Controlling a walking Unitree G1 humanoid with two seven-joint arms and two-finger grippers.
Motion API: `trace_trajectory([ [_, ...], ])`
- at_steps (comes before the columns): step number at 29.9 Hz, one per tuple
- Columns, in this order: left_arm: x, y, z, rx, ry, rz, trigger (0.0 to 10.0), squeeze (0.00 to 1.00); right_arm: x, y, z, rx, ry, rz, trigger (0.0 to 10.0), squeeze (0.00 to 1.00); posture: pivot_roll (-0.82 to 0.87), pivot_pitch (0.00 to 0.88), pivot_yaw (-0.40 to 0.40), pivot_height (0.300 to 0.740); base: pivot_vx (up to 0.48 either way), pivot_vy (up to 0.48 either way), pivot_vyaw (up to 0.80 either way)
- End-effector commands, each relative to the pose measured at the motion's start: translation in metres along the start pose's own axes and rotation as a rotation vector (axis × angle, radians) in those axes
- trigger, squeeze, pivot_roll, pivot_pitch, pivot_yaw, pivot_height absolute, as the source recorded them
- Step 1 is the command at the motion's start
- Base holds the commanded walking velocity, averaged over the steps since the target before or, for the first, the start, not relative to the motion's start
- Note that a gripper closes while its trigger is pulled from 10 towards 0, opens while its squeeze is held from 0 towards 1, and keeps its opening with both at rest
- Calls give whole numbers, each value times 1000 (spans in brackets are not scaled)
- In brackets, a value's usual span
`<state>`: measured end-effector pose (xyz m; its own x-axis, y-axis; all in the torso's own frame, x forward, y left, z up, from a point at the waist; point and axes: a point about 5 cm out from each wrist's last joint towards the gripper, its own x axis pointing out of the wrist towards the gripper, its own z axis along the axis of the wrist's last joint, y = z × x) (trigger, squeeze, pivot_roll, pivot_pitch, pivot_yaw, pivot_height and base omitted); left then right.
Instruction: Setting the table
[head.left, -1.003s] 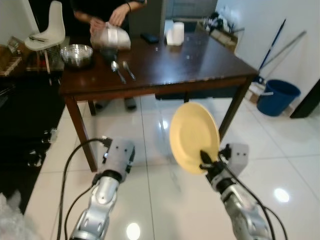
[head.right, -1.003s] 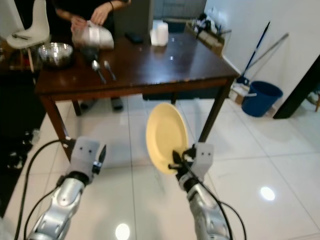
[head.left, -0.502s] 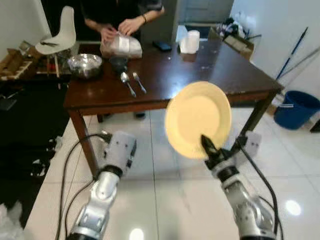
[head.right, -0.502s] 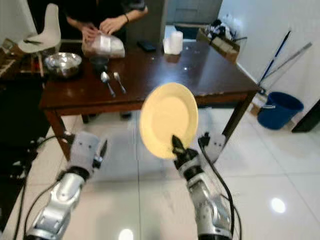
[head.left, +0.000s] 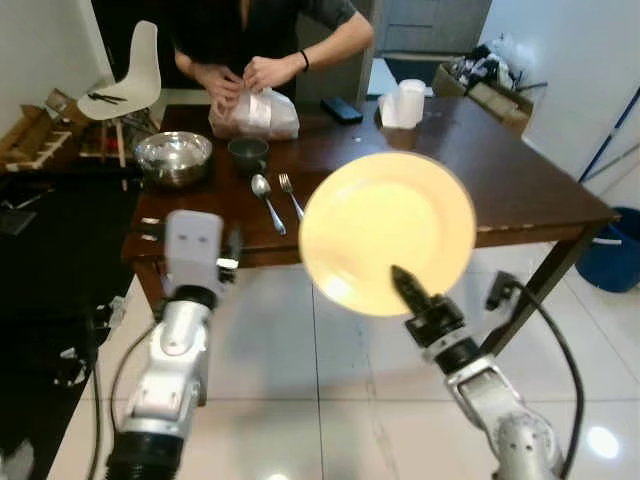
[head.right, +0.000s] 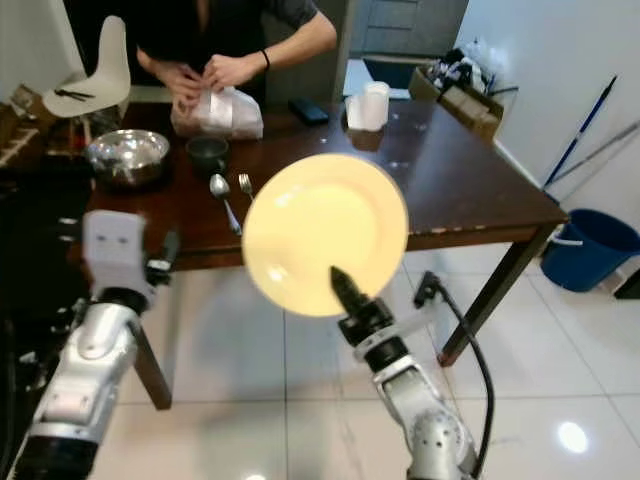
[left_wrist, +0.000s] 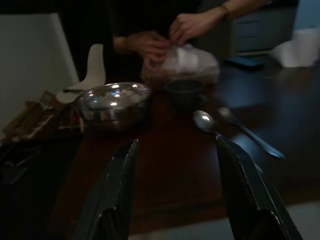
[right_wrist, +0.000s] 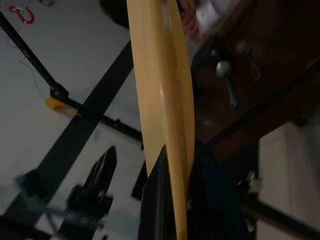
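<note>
I have the right claw (head.left: 402, 283) raised in the centre of the head view, its fingers pinched on the lower rim of the plate (head.left: 388, 246). The plate is yellow, held upright with its face toward the camera, in the air in front of the near edge of the counter (head.left: 520, 190); it covers part of the counter's middle. In the right wrist view the plate (right_wrist: 162, 95) runs edge-on between the two black fingers (right_wrist: 155, 200), so the grip is clear. The left claw (left_wrist: 172, 195) is up at the left of the frame, near the counter's near left corner; its fingers stand apart with nothing between them. On the counter, upper left of the frame: a steel bowl (head.left: 173, 157), a dark cup (head.left: 247, 153) just right of it, then a spoon (head.left: 265, 198) and a fork (head.left: 292, 194) lying side by side toward the near edge. A person stands at the far side, both hands (head.left: 245, 76) on a white bag (head.left: 256, 114). A phone (head.left: 342, 109) and a white roll (head.left: 404, 104) sit further right along the far edge. A white chair (head.left: 125, 77) is at far left; a blue bin (head.right: 588, 248) is on the tiled floor at far right.
</note>
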<state>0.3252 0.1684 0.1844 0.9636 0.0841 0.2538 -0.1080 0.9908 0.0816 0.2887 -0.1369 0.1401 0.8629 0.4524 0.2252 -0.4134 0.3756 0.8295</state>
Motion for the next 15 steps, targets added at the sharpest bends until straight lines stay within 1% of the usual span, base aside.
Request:
trace_trajectory([
  [1, 2, -1, 8, -24, -21, -6, 10000, 0, -3, 0, 0, 28, 15, 12, 10000, 0, -58, 0, 42, 740, 480, 0, 0],
  [2, 2, -1, 8, -24, -21, -6, 10000, 0, -3, 0, 0, 28, 15, 12, 10000, 0, -58, 0, 42, 740, 480, 0, 0],
  [5, 5, 5, 16, -33, -44, 4, 10000, 0, -1, 6, -7, 77, 52, 61, 10000, 0, -51, 0, 40, 740, 480, 0, 0],
  [6, 5, 5, 16, -33, -44, 4, 10000, 0, -1, 6, -7, 77, 52, 61, 10000, 0, -51, 0, 40, 740, 480, 0, 0],
  [8, 6, 6, 20, -38, -56, 5, 10000, 0, 0, 11, -11, 97, 85, 96, 10000, 0, -46, 0, 38, 740, 480, 0, 0],
  [10, 6, 5, 23, -26, -71, -8, 10000, 0, 1, 14, -16, 64, 126, 114, 10000, 0, -46, 0, 37, 740, 480, 0, 0],
  [12, 5, 3, 24, -20, -76, -16, 10000, 0, 1, 15, -17, 50, 138, 117, 10000, 0, -46, 0, 37, 740, 480, 0, 0],
  [14, 4, -3, 26, -15, -88, -46, 10000, 0, -1, 12, -19, -11, 171, 93, 10000, 0, -53, 0, 39, 740, 480, 0, 0],
  [15, 4, -3, 26, -15, -88, -46, 10000, 0, -1, 12, -19, -11, 171, 93, 10000, 0, -53, 0, 39, 740, 480, 0, 0],
])
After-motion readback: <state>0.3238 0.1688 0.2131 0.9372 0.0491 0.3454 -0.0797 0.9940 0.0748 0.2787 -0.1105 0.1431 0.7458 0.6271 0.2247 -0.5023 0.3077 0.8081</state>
